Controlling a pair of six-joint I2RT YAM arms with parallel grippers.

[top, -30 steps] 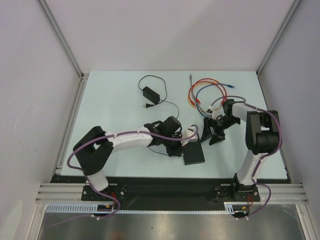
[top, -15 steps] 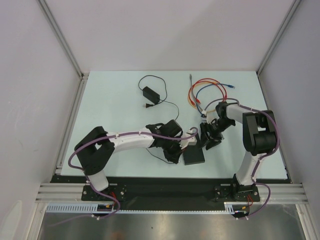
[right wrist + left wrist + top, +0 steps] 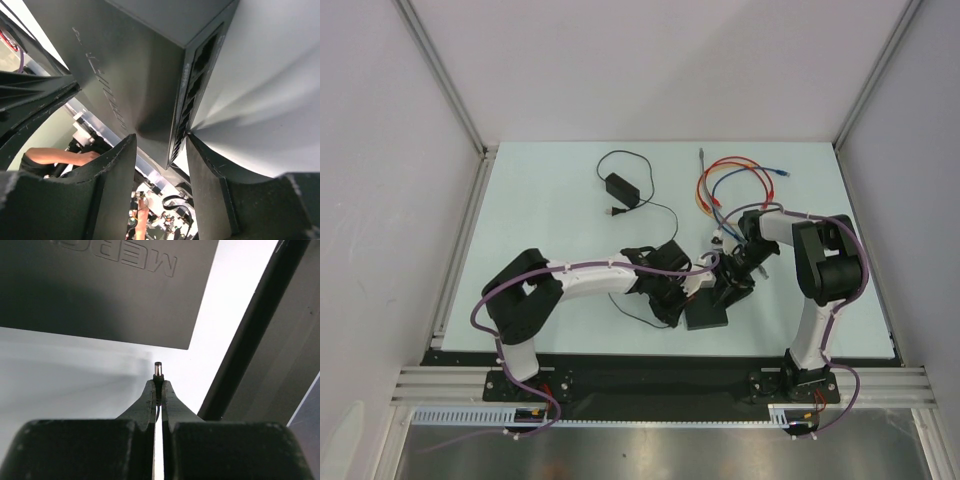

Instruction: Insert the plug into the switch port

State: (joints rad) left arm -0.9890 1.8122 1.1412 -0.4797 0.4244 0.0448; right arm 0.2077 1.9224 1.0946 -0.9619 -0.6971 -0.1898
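Two hands meet at the switch [image 3: 708, 312], toward 6 o'clock on the pale worktop [image 3: 550, 200]. Left hand [image 3: 158, 390] pinches the plug [image 3: 158, 371], whose tip is just short of the switch. Right hand [image 3: 161, 145] straddles the edge bearing the ports [image 3: 195, 85]; whether it grips is unclear. Adapter [image 3: 619, 186] lies at 11 o'clock, cables [image 3: 730, 175] at 1. White walls [image 3: 650, 70] surround.

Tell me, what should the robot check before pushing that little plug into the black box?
1. Plug held by left gripper: ok, fingers shut on it.
2. Plug seated in the black box: not ok, tip in open air.
3. Right gripper steadying the box: cannot tell; its fingers straddle a corner.
4. Tip aimed at the switch port: cannot tell; no socket shows ahead of it.
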